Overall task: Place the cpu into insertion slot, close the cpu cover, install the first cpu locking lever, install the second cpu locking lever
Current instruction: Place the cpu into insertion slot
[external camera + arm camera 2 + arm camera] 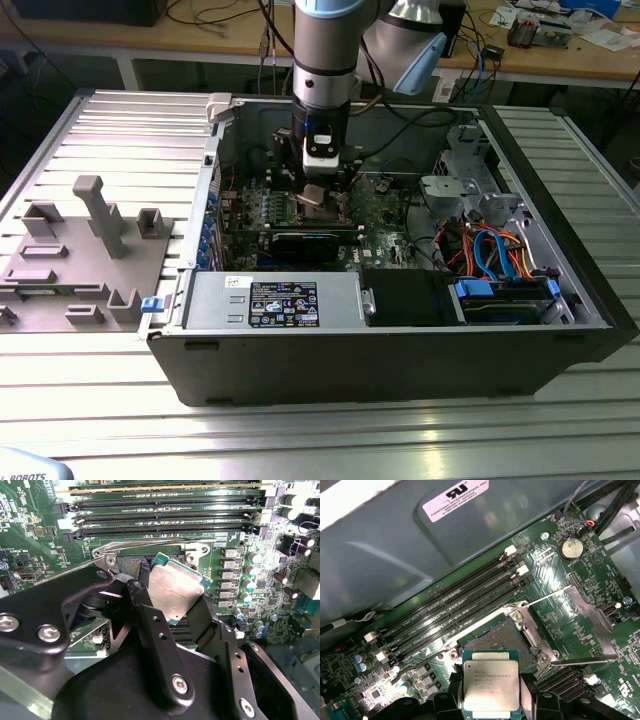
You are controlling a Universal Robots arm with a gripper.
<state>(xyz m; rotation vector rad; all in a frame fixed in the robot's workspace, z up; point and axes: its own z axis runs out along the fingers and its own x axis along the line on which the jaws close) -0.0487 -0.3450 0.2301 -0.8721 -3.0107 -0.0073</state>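
exterior view has the arm reaching straight down into an open computer case (400, 345) that lies on a ribbed metal table (300, 440), with a grey plastic fixture (80, 250) on the table toward the exterior view's left. the gripper (314, 188) hangs low over the green board in the middle of the case, behind the power supply (270, 300), and blue cables (490, 250) sit toward the exterior view's right. in both wrist views the gripper (172, 602) (491, 702) is part open around the cpu (175, 592) (491, 685), with its black fingers (150, 625) pressing on two opposite edges and the silver top facing up. the cpu is off the board, over one edge of the insertion slot (495, 640) (129, 565), and in the second wrist view it looks tilted rather than level. the slot lies bare with its dark centre showing. the cpu cover (592, 625) is swung open to one side of the slot, and a thin locking lever (585, 659) runs along its far edge, apart from the slot. a row of long memory slots (455, 610) (165, 515) runs just beside the slot, and a coin battery (571, 547) sits further off on the board.
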